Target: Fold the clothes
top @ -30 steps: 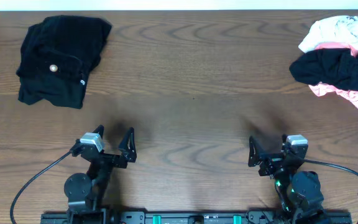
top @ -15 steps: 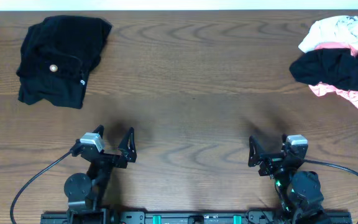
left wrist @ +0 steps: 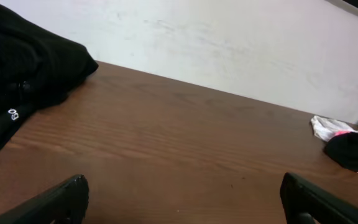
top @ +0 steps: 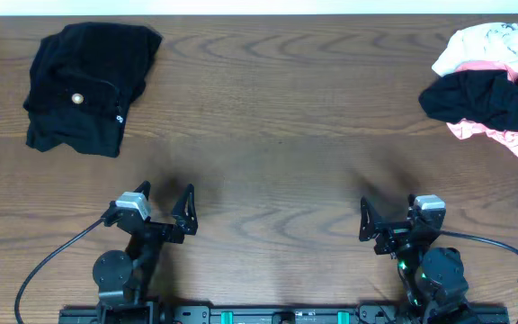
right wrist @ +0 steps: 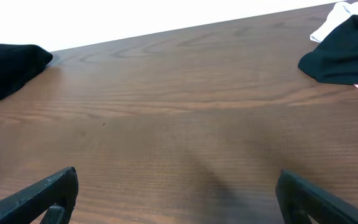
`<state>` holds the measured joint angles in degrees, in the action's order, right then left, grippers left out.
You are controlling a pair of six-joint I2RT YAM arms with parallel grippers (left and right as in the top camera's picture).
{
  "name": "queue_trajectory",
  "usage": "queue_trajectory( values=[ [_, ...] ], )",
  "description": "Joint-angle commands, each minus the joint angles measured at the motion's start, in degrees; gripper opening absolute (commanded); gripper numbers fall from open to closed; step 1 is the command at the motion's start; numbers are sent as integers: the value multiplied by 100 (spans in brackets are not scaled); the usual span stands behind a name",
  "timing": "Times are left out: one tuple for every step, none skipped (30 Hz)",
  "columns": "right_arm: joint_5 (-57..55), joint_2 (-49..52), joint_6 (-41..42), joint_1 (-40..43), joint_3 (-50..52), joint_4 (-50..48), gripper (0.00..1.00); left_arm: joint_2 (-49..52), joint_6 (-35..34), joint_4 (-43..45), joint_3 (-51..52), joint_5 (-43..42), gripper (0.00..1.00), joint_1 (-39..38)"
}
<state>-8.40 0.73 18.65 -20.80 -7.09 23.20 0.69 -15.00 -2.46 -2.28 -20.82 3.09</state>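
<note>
A black folded garment (top: pixel 88 83) with a small white button lies at the far left of the table; it also shows in the left wrist view (left wrist: pixel 17 74) and at the edge of the right wrist view (right wrist: pixel 8 65). A heap of black, white and pink clothes (top: pixel 490 90) lies at the far right; it shows in the right wrist view (right wrist: pixel 347 53) and the left wrist view (left wrist: pixel 350 149). My left gripper (top: pixel 165 205) is open and empty near the front edge, its fingers wide apart (left wrist: pixel 182 199). My right gripper (top: pixel 387 214) is open and empty near the front edge (right wrist: pixel 178 196).
The brown wooden table (top: pixel 268 135) spans the whole view. A white wall (left wrist: pixel 229 43) runs along its far edge. Black cables (top: pixel 52 261) trail from both wrist cameras at the front.
</note>
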Motion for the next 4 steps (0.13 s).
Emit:
queue_trajectory(
  values=[
    [4, -39, -48, 70, 28, -11, 99, -35, 33, -61, 170, -55, 98, -28],
    [7, -39, -48, 70, 28, -11, 99, -35, 33, -61, 170, -55, 98, -28],
    [4, -39, -46, 70, 28, -11, 99, -35, 33, -61, 170, -55, 98, -28],
    [7, -39, -48, 70, 28, -11, 99, -35, 33, -61, 170, -55, 98, -28]
  ],
)
